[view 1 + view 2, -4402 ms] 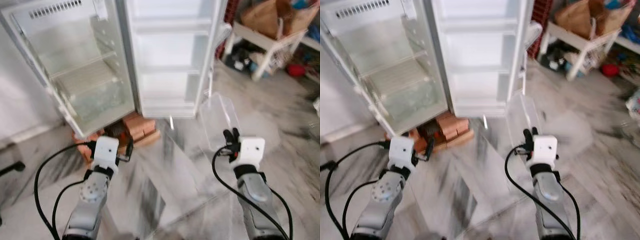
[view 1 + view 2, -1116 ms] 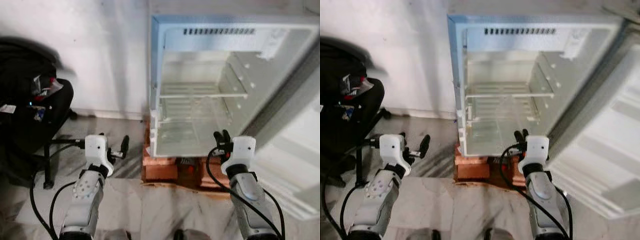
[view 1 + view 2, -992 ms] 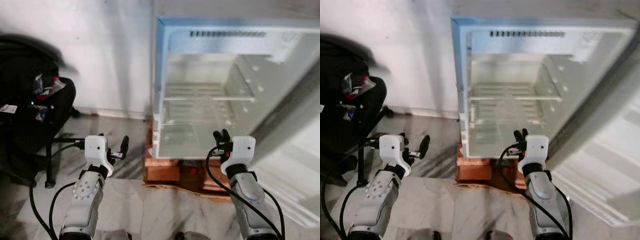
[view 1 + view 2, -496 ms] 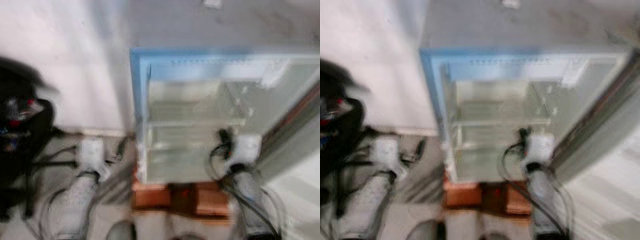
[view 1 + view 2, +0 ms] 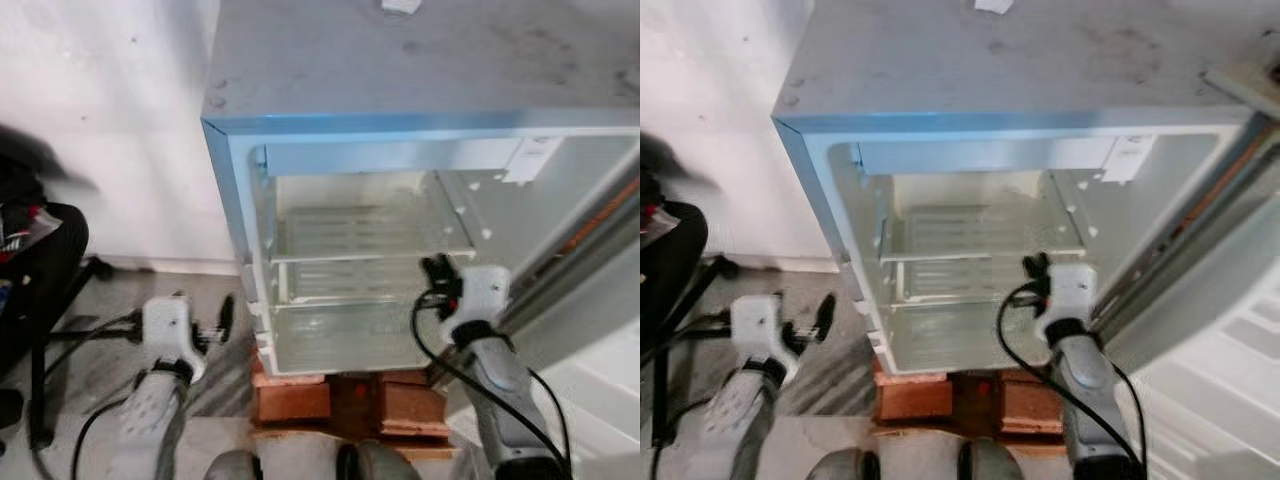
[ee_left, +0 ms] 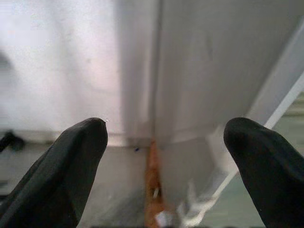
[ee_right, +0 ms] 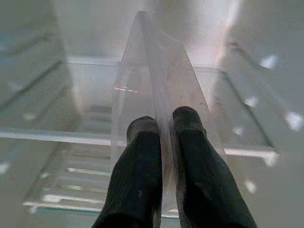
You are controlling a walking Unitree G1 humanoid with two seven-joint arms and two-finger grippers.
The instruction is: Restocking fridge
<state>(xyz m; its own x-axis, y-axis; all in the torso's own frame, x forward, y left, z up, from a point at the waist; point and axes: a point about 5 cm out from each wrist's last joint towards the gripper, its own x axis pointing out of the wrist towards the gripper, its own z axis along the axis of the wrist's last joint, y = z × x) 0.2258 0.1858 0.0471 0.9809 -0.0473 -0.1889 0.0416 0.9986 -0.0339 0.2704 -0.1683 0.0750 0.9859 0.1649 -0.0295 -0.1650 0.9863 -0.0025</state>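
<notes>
From my head, looking down, I see the fridge [image 5: 400, 150] standing open before me on a stack of bricks [image 5: 300, 398], its inside bare and white with a glass shelf [image 5: 370, 240] across the middle. Its door [image 5: 1200, 330] swings out on my right. My right gripper [image 5: 436, 272] is raised to the mouth of the lower compartment, just below that shelf's front edge. My left gripper [image 5: 225, 313] sits lower, outside the cabinet by its left front corner, over the marble floor [image 5: 110, 300]. A black chair [image 5: 35, 270] stands against the wall on my left.

Along my left wrist, my two fingers [image 6: 71, 166] are spread wide with nothing between them. Past them are the fridge's outer side wall [image 6: 209, 71], the white room wall beside it, and an edge of brick at the floor.

Along my right wrist, my fingers [image 7: 137, 175] are pressed together on the thin wall of a clear plastic bin [image 7: 152, 90], pinching it. The bin reaches ahead of me into the fridge, level with the glass shelf, the ribbed floor of the compartment below.
</notes>
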